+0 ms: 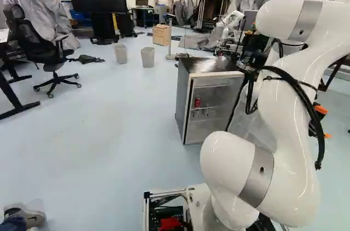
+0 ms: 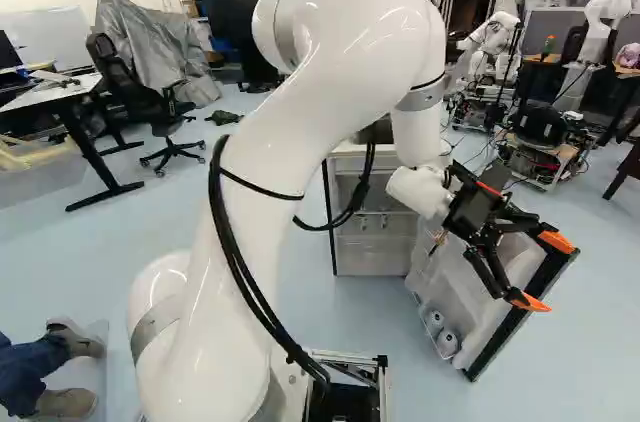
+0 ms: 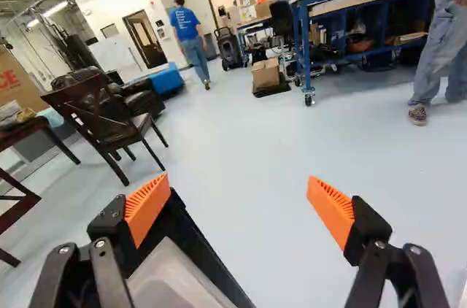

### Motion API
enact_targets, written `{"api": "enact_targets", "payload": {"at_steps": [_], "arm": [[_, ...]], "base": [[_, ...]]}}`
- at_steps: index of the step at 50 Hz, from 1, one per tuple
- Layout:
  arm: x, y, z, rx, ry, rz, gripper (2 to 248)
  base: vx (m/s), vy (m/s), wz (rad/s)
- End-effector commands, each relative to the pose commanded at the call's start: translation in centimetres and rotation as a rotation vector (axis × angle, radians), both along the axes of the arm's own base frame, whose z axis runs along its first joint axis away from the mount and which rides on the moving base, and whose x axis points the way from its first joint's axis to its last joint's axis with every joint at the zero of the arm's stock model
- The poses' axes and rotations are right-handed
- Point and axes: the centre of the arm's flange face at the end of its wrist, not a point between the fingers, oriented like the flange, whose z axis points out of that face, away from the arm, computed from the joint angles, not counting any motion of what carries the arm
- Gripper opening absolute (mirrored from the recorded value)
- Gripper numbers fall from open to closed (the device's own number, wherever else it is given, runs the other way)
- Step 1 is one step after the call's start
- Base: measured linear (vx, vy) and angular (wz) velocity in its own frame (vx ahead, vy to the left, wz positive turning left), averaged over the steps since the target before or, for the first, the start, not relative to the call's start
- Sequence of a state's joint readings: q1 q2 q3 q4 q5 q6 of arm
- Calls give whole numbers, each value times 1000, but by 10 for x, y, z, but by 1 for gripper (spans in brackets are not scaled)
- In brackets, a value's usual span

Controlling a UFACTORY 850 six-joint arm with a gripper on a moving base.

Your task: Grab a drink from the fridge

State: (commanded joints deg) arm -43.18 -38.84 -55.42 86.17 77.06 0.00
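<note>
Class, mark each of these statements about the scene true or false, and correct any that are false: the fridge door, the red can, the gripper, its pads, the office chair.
1. The fridge door is open. True.
2. The gripper is shut on the red can. False: it is open, and the can stands inside the fridge.
3. The gripper's pads are orange. True.
4. The office chair touches the fridge. False: floor lies between them.
</note>
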Motion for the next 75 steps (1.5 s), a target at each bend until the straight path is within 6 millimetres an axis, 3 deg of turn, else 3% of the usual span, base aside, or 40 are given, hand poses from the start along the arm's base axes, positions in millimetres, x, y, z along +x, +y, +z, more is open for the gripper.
{"api": "enact_targets", "payload": {"at_steps": [12, 31, 75], "arm": [[-9, 10, 1, 8, 22, 33, 247], [-23, 38, 7, 13, 94, 231, 247], [-48, 118, 22, 10, 219, 741, 247]], "base": [[0, 0, 0], [0, 0, 0], [0, 0, 0]]}}
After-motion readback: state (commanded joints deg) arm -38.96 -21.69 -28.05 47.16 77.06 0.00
